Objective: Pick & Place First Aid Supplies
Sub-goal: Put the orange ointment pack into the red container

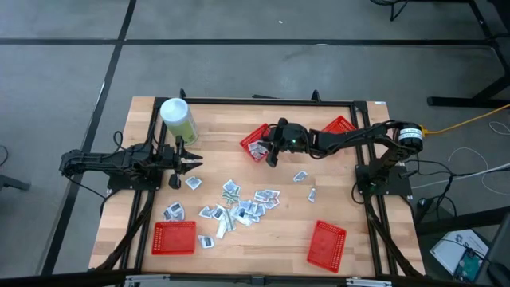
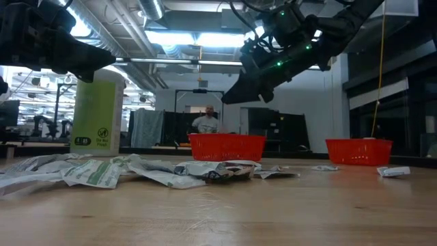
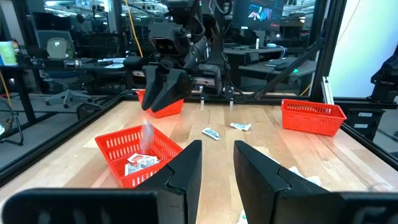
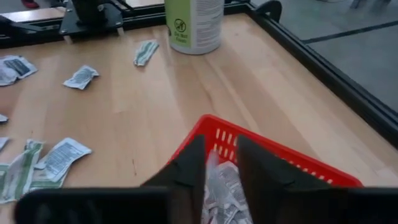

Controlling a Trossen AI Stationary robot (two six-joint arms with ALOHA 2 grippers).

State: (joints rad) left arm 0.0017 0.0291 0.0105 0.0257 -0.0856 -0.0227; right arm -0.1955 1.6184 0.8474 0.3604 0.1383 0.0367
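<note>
Many small white-grey packets, the first aid supplies (image 1: 239, 203), lie scattered on the middle of the wooden table. My right gripper (image 1: 271, 155) hangs open over a red mesh basket (image 3: 134, 149) at the far middle. One pale packet (image 3: 147, 134) shows as a blur in the air just below its fingertips, above the packets that lie in the basket. In the right wrist view this packet (image 4: 216, 177) shows between the two fingers, over the basket's rim (image 4: 273, 152). My left gripper (image 3: 217, 174) waits open and level at the table's left, holding nothing.
A tall pale-green canister (image 1: 178, 119) stands at the far left, close to my left gripper. Other red baskets sit at the near left (image 1: 174, 237), near right (image 1: 327, 243) and far right (image 1: 339, 125). A few loose packets (image 1: 301, 177) lie right of the pile. A person sits in the room behind.
</note>
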